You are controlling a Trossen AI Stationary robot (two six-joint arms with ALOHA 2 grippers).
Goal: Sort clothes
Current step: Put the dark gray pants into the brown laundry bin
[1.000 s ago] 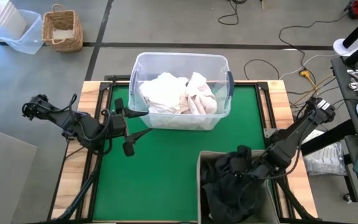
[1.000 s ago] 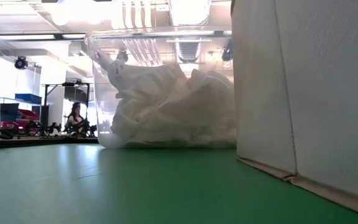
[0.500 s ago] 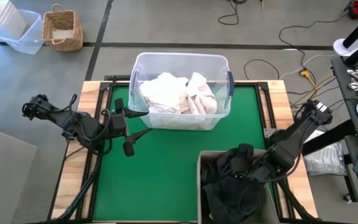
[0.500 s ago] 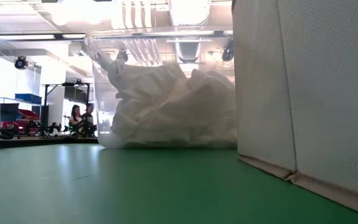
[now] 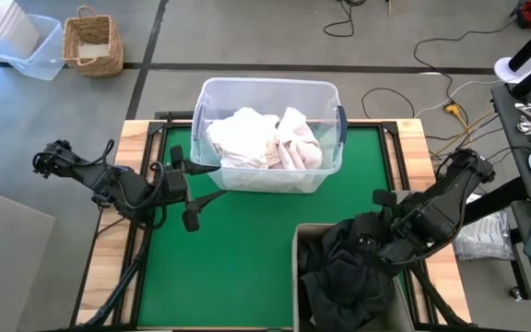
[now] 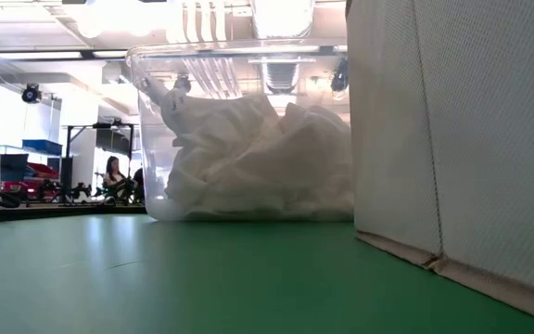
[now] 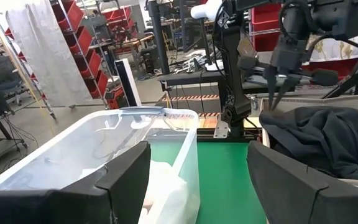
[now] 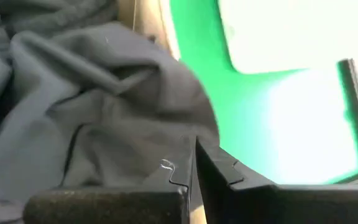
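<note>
White and cream clothes (image 5: 261,138) (image 6: 258,158) lie piled in the clear tub (image 5: 265,85) at the table's far middle. Dark clothes (image 5: 344,277) (image 7: 328,134) (image 8: 73,93) fill the beige fabric box (image 5: 295,249) (image 6: 452,139) at the near right. My right gripper (image 5: 369,244) (image 7: 276,106) (image 8: 191,165) is shut and points down over the dark pile's far part. My left gripper (image 5: 212,182) (image 7: 197,186) is open, level above the mat, just left of the tub's near-left corner. My right gripper comes from above with its shut fingertips (image 7: 275,102) right at the top of the dark pile (image 7: 291,118). I cannot tell whether they touch the cloth. No cloth shows between the fingers in the right wrist view.
Bare green mat (image 5: 238,249) lies between the tub and the box and on the near left. Wooden table borders (image 5: 109,231) run along both sides. A wicker basket (image 5: 92,41) and a plastic bin (image 5: 30,51) stand on the floor beyond the far-left corner.
My right gripper has turned about its wrist above the dark pile and has shifted a little toward the table's far edge. The dark clothes stay heaped in the box. My left arm has kept still.
</note>
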